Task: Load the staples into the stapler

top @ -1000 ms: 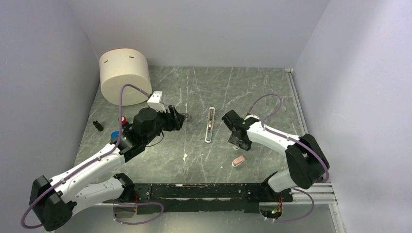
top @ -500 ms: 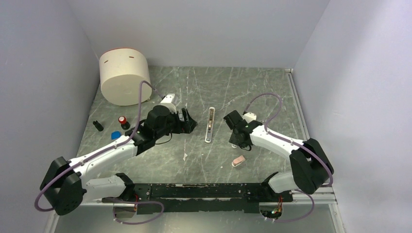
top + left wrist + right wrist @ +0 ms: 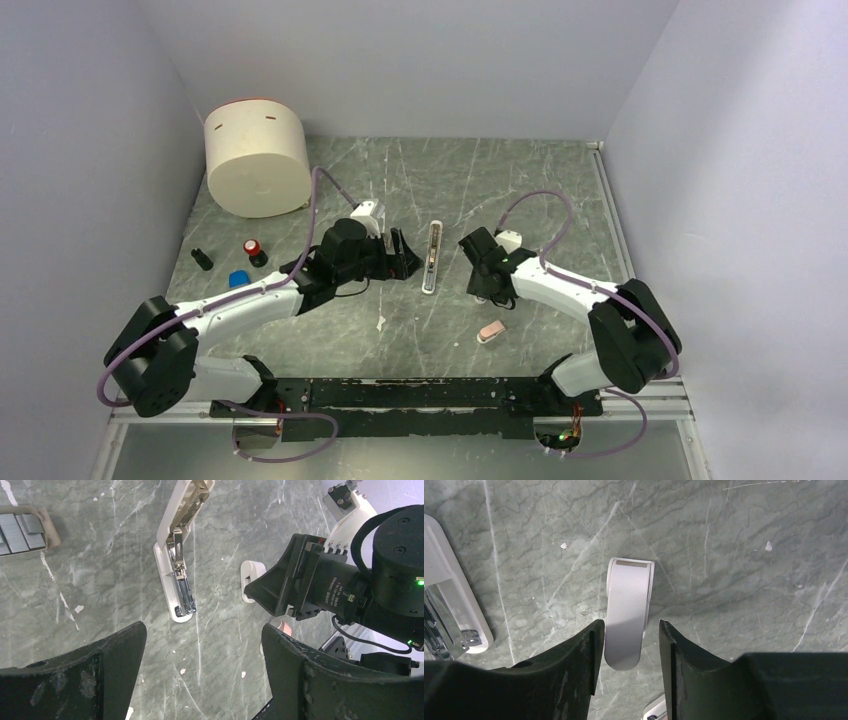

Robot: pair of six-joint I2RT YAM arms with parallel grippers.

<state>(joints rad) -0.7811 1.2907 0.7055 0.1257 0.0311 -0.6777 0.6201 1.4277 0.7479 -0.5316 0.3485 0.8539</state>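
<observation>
The stapler point(image 3: 432, 258) is a slim white bar lying folded open mid-table, its metal staple channel point(image 3: 181, 575) facing up. The staples point(image 3: 20, 530) are grey blocks in a small box at the top left of the left wrist view. My left gripper point(image 3: 405, 262) sits just left of the stapler, jaws wide open point(image 3: 202, 630) over bare table. My right gripper point(image 3: 485, 290) is right of the stapler. Its open jaws point(image 3: 630, 627) straddle the near end of a short white stubby piece point(image 3: 628, 605) lying on the table, with a gap showing on the right side.
A pink stubby piece point(image 3: 491, 331) lies near the front, below the right gripper. A big white cylinder point(image 3: 257, 158) stands at the back left. Small black point(image 3: 202, 259), red point(image 3: 254, 247) and blue point(image 3: 238, 279) items lie at the left. Walls close off three sides.
My left arm has swung right, from near the cylinder to beside the stapler, and its jaws have opened wider. The right arm has barely shifted.
</observation>
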